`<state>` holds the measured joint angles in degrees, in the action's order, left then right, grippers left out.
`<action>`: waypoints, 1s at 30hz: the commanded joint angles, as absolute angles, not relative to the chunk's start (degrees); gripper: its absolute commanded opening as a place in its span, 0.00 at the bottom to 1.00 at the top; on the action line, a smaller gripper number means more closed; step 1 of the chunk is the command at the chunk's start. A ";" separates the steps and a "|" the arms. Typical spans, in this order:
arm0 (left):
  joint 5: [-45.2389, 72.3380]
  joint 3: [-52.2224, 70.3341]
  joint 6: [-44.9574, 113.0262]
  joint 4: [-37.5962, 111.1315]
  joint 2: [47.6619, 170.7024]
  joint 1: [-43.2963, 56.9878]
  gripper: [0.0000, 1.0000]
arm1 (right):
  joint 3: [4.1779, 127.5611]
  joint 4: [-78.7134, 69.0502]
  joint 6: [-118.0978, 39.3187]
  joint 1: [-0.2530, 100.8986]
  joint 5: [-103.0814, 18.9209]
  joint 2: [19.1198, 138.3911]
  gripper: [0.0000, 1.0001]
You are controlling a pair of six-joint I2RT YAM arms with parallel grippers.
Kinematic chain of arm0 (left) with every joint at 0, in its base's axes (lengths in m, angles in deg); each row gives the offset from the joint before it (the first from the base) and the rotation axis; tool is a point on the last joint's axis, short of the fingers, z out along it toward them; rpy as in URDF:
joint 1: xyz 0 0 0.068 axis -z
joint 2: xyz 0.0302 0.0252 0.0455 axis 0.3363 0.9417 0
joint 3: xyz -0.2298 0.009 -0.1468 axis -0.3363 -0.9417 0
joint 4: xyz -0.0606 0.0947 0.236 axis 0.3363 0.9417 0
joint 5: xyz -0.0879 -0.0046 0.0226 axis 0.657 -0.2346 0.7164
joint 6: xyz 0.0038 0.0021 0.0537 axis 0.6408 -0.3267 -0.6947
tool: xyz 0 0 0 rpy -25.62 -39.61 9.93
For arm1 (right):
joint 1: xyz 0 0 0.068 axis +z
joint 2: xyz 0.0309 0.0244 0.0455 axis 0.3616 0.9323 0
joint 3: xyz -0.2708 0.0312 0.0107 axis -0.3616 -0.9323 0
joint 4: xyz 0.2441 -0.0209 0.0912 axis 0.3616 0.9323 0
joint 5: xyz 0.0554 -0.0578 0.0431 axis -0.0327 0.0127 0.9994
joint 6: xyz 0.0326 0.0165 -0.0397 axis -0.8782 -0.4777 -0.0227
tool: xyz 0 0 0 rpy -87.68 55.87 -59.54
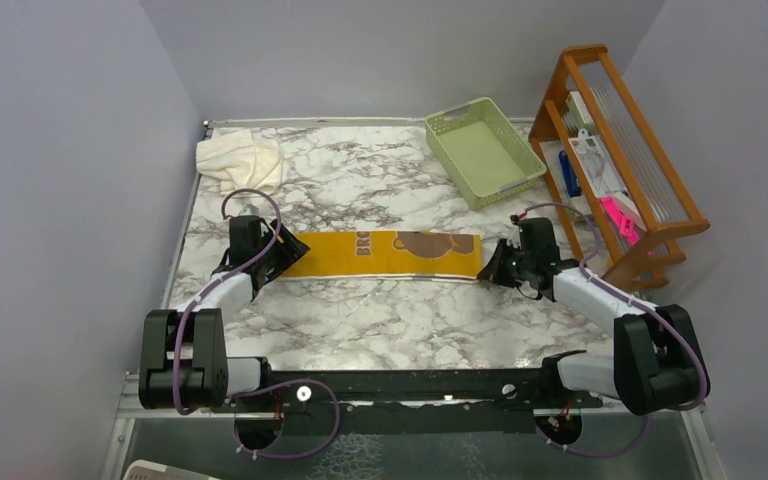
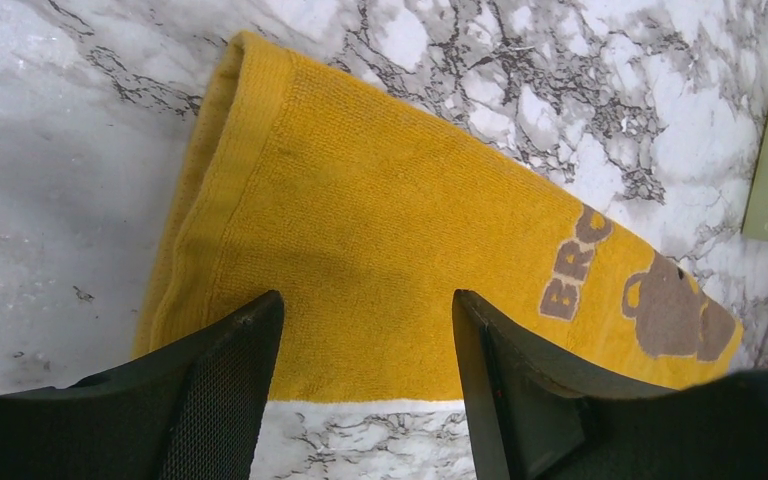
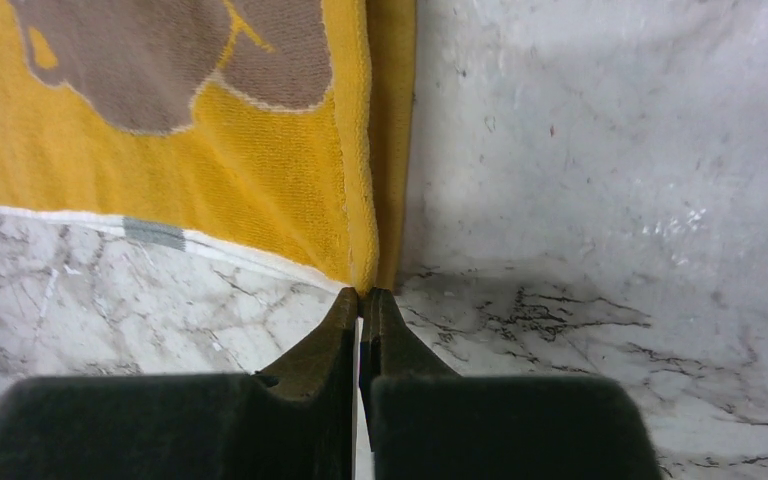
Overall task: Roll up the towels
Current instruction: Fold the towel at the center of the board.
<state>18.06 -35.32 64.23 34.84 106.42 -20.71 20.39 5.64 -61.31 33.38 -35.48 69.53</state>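
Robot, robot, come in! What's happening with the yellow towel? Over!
Left gripper open over yellow towel, left end. Right gripper shut on its right corner. Towel flat, unrolled. Nothing blocking.

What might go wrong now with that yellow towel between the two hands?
The right hand seems to pinch only the very corner of the yellow towel, so it may slip free. The left hand is open over the other end; closing there might bunch the cloth and spoil a neat roll.
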 commanded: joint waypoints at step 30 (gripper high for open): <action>3.15 -29.99 61.07 42.95 106.91 -21.93 0.76 | 23.90 8.23 -63.50 33.00 -39.68 71.57 0.48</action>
